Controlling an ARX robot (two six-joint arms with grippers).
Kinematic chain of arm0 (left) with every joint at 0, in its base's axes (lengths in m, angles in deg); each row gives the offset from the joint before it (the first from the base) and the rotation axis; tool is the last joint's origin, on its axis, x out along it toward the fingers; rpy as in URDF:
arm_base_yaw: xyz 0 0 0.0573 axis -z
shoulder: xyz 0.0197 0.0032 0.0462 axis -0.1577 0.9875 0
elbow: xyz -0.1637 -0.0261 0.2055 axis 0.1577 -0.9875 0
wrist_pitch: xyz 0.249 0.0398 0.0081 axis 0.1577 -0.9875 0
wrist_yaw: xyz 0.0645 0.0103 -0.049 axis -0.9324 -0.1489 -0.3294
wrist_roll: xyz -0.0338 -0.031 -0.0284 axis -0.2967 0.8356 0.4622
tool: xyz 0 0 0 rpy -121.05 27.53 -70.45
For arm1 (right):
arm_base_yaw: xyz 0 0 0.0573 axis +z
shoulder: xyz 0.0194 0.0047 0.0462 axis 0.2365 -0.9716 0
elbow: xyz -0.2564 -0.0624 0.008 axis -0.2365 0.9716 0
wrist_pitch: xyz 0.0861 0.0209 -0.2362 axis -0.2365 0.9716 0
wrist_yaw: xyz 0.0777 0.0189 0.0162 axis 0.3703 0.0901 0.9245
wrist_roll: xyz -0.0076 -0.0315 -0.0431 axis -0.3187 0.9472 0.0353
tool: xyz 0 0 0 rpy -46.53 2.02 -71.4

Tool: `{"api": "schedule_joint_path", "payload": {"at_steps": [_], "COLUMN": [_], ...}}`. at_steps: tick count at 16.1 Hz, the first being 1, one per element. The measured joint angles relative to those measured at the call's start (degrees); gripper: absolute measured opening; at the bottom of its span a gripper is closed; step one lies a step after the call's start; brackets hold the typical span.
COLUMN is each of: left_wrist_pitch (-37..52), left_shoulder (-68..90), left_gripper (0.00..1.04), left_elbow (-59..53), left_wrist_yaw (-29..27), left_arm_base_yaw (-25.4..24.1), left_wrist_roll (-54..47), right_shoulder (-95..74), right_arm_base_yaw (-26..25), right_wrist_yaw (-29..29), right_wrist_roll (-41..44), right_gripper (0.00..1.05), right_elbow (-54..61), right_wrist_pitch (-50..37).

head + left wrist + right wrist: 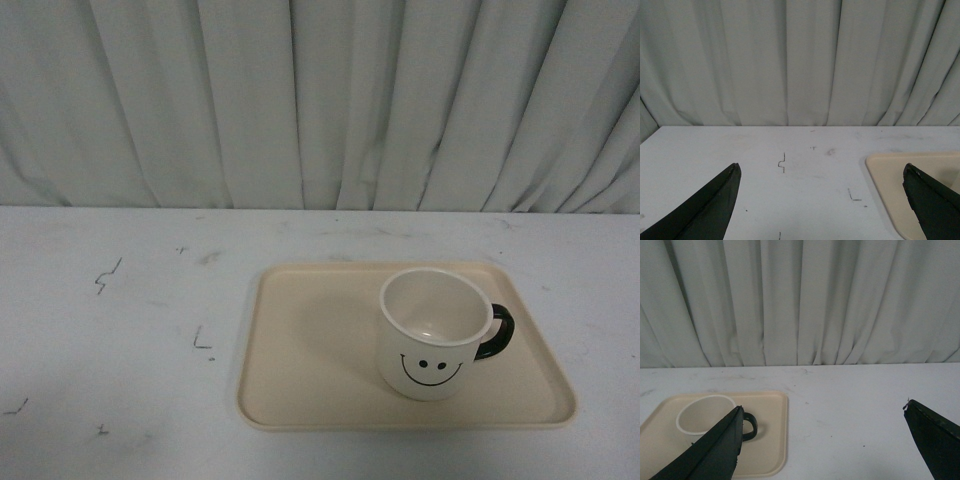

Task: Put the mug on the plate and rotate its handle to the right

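Note:
The cream mug (433, 335) with a black smiley face stands upright on the right part of the beige plate (310, 350). Its black handle (497, 332) points right. Neither arm shows in the front view. In the right wrist view the mug (702, 413) and handle (751, 426) sit on the plate (772, 430), partly behind one finger; the right gripper (822, 412) is open over bare table beside the plate. In the left wrist view the left gripper (822, 172) is open and empty, with a corner of the plate (887, 175) by one finger; only a sliver of the mug is in that view.
The white table (120, 330) has small dark pen marks (106, 276) on its left half. A pale pleated curtain (320, 100) hangs along the far edge.

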Motion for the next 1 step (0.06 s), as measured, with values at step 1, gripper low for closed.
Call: {"api": "schedule_joint_path", "payload": {"at_steps": [1], "left_wrist_pitch": [0.0], "left_shoulder": [0.0], "left_gripper": [0.98], "left_elbow": [0.0], "left_wrist_yaw": [0.0], "left_arm_base_yaw": [0.0], "left_wrist_roll": [0.0], "right_shoulder": [0.0], "right_arm_base_yaw": [0.0], "right_wrist_yaw": [0.0], "right_wrist_roll": [0.0], "right_gripper": [0.98], "right_elbow": [0.0], "right_wrist_pitch": [0.0]}}
